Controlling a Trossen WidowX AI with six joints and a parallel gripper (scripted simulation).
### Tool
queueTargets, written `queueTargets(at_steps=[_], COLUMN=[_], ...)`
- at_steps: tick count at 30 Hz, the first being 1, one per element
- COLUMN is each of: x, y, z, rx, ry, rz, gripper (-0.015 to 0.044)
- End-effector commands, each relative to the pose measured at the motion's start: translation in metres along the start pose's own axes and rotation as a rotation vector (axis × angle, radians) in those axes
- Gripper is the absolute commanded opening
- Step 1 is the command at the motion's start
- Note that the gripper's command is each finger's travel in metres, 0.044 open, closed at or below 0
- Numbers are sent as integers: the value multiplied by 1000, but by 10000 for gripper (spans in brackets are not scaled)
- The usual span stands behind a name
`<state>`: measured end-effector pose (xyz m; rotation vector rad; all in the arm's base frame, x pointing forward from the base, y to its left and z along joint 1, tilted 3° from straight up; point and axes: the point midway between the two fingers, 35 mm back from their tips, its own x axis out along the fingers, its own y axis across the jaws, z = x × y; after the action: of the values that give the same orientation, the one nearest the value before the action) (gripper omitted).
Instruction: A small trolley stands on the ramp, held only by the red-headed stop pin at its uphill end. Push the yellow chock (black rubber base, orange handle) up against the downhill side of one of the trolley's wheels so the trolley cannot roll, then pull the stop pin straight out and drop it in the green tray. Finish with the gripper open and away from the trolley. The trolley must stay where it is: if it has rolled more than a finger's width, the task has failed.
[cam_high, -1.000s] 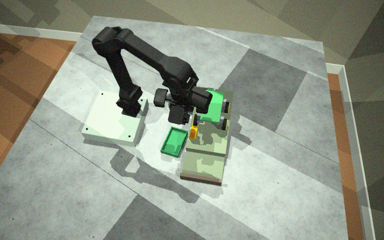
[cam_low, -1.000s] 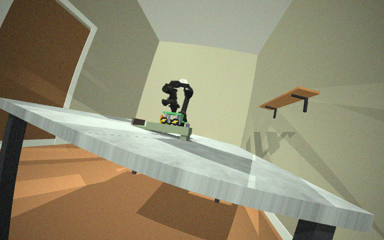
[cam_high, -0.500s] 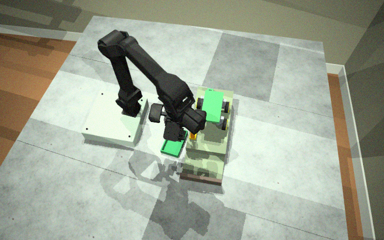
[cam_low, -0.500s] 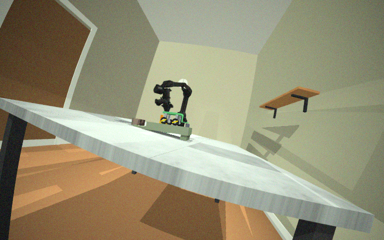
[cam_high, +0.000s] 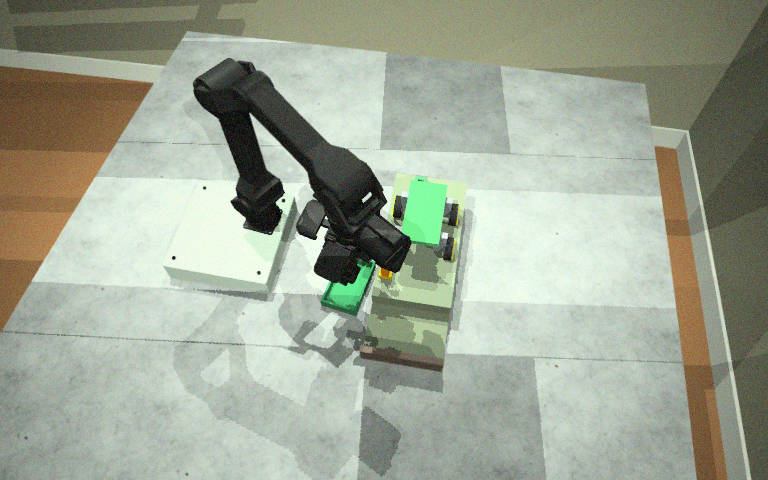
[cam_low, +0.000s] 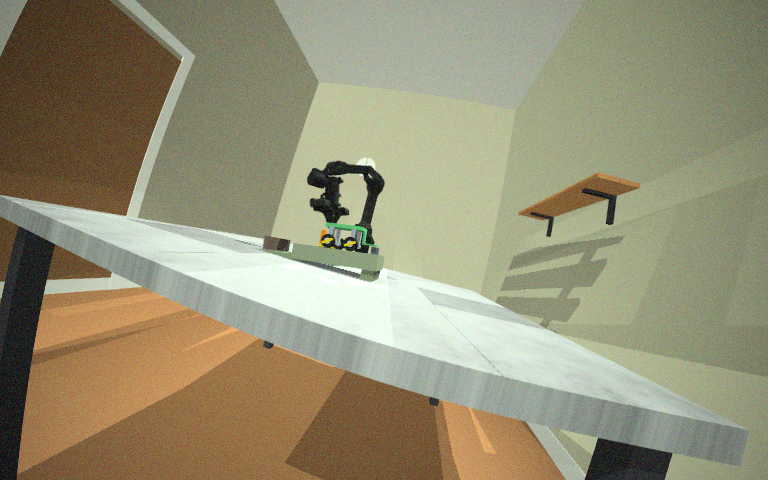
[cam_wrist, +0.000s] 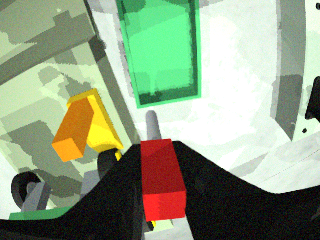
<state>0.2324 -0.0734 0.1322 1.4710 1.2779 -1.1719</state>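
My gripper (cam_wrist: 156, 151) (cam_low: 332, 218) is shut on the red-headed stop pin (cam_wrist: 163, 167), whose grey shank points toward the near edge of the green tray (cam_wrist: 197, 60) (cam_high: 338, 307). The pin is above the table, just short of the tray in the wrist view. The trolley (cam_high: 424, 212) (cam_low: 346, 226) (cam_wrist: 40, 214) with its green top stands on the ramp (cam_high: 421, 285) (cam_low: 339, 257). The yellow chock (cam_wrist: 106, 131) (cam_high: 385, 273) with its orange handle sits at the downhill side of the near-side wheel (cam_wrist: 106, 161) and seems to touch it. The fingertips are hidden in the top view.
A brown end stop (cam_high: 402, 358) (cam_low: 277, 243) crosses the ramp's low end. The white base plate (cam_high: 220, 249) of the arm lies left of the tray. The arm (cam_high: 291, 127) reaches over the gap between plate and ramp, close beside the trolley and chock.
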Motion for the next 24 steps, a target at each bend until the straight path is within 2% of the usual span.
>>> queueTargets(at_steps=[1, 24], x=[0, 1], y=[-1, -2], z=[0, -4], rx=[106, 807], ry=[-18, -96], rz=[13, 107], gripper=[0, 0])
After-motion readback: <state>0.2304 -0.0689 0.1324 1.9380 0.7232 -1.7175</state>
